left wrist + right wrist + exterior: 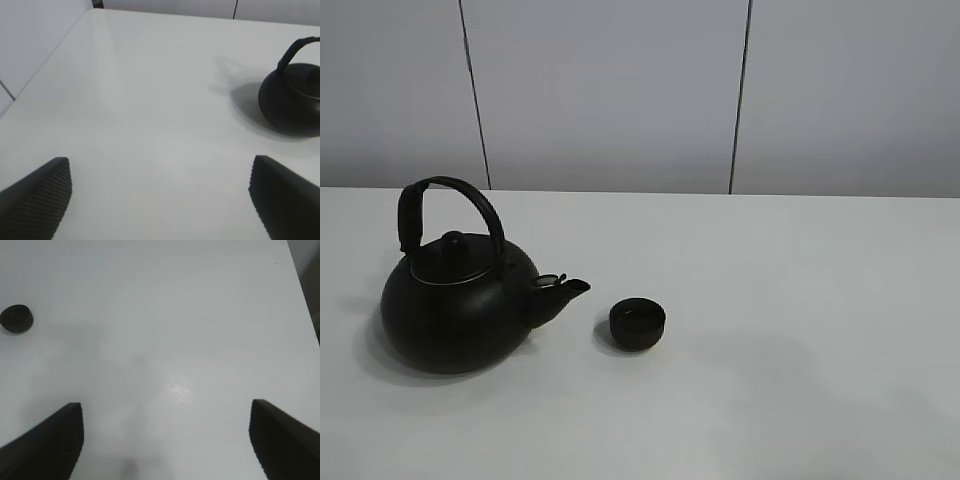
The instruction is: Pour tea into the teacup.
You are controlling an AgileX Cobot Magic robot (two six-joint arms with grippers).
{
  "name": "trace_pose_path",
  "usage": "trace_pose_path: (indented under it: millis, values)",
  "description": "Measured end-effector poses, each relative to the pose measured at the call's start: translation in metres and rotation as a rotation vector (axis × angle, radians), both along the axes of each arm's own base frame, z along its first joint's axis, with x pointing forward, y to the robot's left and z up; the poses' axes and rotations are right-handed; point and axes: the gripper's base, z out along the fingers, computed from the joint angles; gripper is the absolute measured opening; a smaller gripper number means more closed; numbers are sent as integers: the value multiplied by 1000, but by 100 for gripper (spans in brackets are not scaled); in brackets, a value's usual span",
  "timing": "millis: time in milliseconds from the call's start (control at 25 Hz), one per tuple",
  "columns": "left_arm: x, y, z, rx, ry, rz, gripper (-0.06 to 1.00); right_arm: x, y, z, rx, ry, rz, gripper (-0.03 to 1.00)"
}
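A big round black kettle (455,305) with an arched handle stands on the white table at the left, its spout pointing right. The tiny matte-black teacup (637,323) sits just right of the spout, a short gap apart. Neither gripper shows in the exterior high view. In the left wrist view my left gripper (160,200) is open and empty above bare table, with the kettle (292,100) well away from it. In the right wrist view my right gripper (165,440) is open and empty, with the teacup (17,319) far from it.
The white table (800,300) runs back to a grey panelled wall (620,90). The left wrist view shows the table's edge and the wall (30,45) beside it. The right wrist view shows the table's edge (302,285) at one side.
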Motion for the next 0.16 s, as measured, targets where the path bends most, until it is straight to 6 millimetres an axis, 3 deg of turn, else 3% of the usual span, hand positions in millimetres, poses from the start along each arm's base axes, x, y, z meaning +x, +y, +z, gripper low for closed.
trace_pose_path:
  millis: [160]
  values:
    - [3,0,-7,-5,28,0,69,0,0,0,0,0,0,62]
